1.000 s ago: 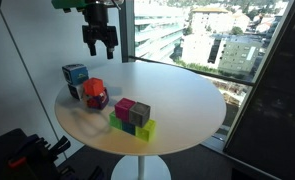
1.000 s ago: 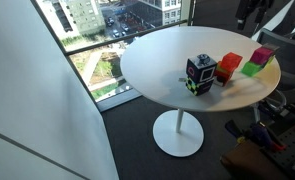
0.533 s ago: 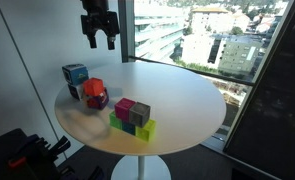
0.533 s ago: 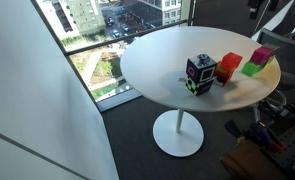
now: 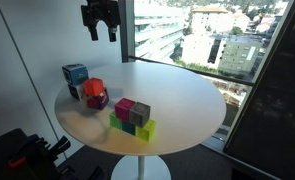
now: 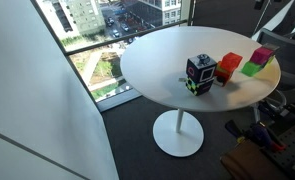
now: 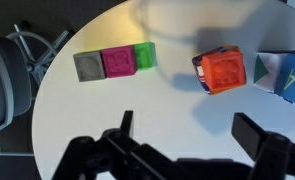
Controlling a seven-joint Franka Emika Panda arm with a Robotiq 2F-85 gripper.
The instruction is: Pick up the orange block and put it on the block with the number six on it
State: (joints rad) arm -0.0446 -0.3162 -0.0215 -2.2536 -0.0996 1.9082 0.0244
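Note:
The orange block (image 5: pixel 93 88) sits on top of the block with the number six (image 5: pixel 99 101) at the left side of the round white table (image 5: pixel 187 100). In the wrist view the orange block (image 7: pixel 224 70) covers most of the six block, and only a thin edge (image 7: pixel 198 67) shows. The orange block also shows in an exterior view (image 6: pixel 228 66). My gripper (image 5: pixel 102 33) hangs high above the table, open and empty. Its two fingers (image 7: pixel 192 135) stand wide apart over bare tabletop.
A blue/teal cube (image 5: pixel 75 75) (image 7: pixel 287 75) stands next to the stack. A cluster of magenta, grey and green cubes (image 5: pixel 133 116) lies near the table's front; the wrist view shows grey (image 7: pixel 90 66), magenta (image 7: pixel 118 63) and green (image 7: pixel 145 55). Windows are behind.
My gripper has risen straight up, away from the table, still open and empty. The blocks have not moved.

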